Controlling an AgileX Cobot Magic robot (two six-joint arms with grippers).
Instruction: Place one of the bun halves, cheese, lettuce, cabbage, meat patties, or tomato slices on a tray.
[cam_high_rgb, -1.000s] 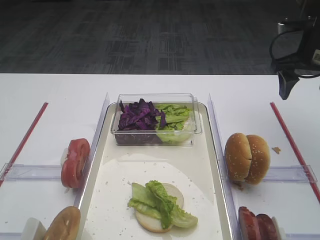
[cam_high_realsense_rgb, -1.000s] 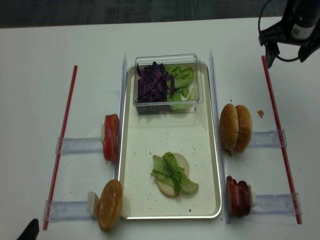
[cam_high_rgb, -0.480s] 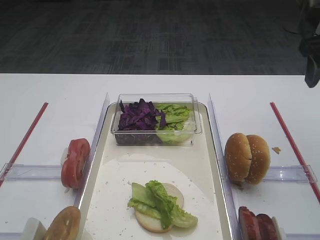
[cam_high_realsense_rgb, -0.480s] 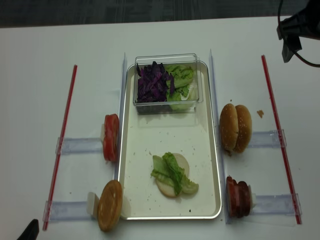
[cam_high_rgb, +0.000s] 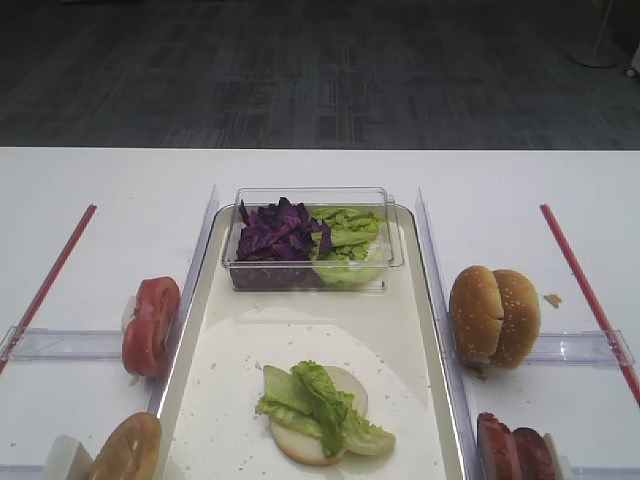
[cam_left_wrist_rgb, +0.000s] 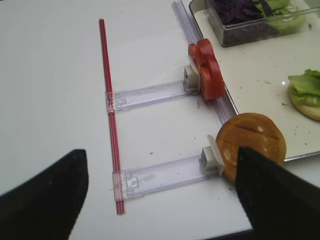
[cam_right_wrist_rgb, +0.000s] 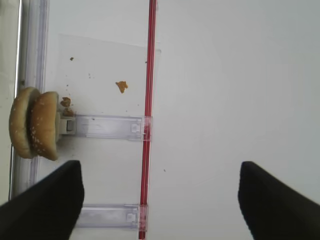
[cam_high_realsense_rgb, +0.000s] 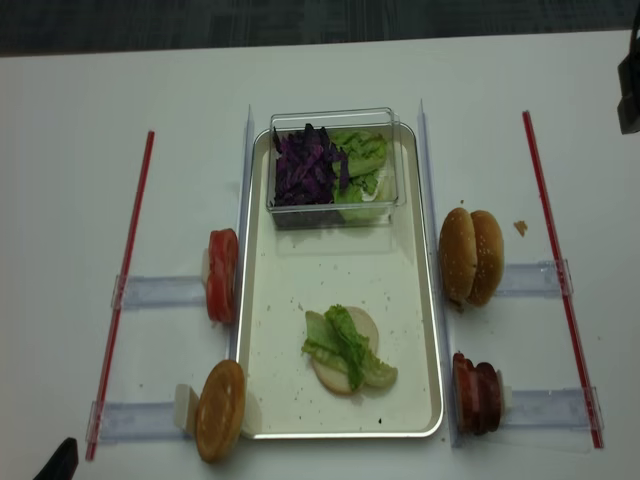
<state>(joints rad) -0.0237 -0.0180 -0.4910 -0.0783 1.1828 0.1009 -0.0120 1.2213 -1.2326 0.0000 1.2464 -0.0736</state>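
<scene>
Realsense view: neither pincer works over the food; a dark sliver of the right arm (cam_high_realsense_rgb: 630, 85) shows at the far right edge.
Tray (cam_high_realsense_rgb: 400, 400): long and cream-white, lying in the middle of the white surface (cam_high_realsense_rgb: 130, 120).
On the tray: a pale bun disc (cam_high_realsense_rgb: 345, 375) with a lettuce leaf (cam_high_realsense_rgb: 342, 342) laid across it, near the front end.
Clear tub (cam_high_realsense_rgb: 333, 118): at the tray's far end, purple cabbage (cam_high_realsense_rgb: 305, 165) on its left side, more green leaves beside it on the right.
Tomato slices (cam_high_realsense_rgb: 222, 274): standing on edge, just left of the tray.
Single bun half (cam_high_realsense_rgb: 220, 410): on edge at the front left corner.
Pair of bun halves (cam_high_realsense_rgb: 472, 256): on edge, just right of the tray.
Meat patties (cam_high_realsense_rgb: 477, 392): on edge, front right.
Right pincer (cam_right_wrist_rgb: 160, 200): jaws spread wide, nothing between them, hanging above the bare surface beside the red strip (cam_right_wrist_rgb: 146, 125).
Left pincer (cam_left_wrist_rgb: 160, 195): two dark fingers far apart, holding nothing, over the surface left of the tray.
</scene>
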